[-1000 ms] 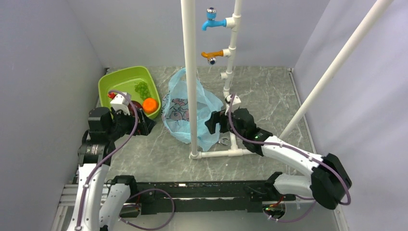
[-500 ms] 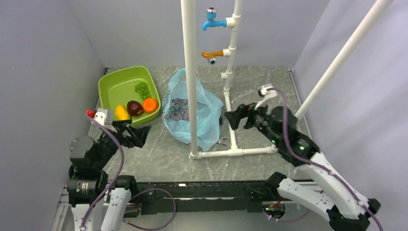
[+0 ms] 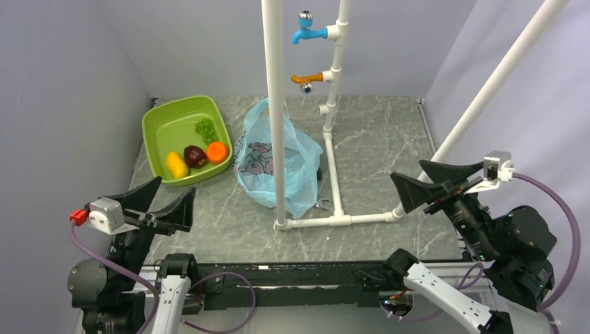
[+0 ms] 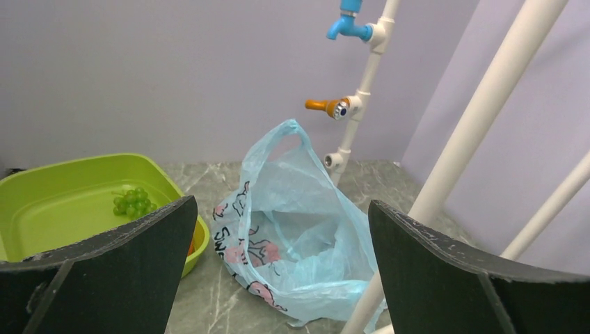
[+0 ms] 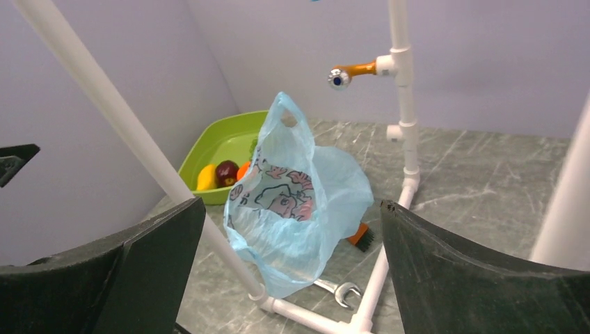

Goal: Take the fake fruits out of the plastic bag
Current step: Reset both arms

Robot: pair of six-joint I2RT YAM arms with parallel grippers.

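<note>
Left gripper and right gripper hang spread wide, empty, at the lower corners. The fruits sit in the green tray at upper left, beside the bag.

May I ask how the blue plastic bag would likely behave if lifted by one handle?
The plastic bag probably sags floppily: its thin film is crinkled and slumped. It is likely very light, looking translucent and empty. It may snag on the white pole beside it.

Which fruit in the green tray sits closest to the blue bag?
The round orange fruit. It lies by the tray side nearest the bag; the dark red fruit, yellow fruit and grapes sit farther away.
</note>
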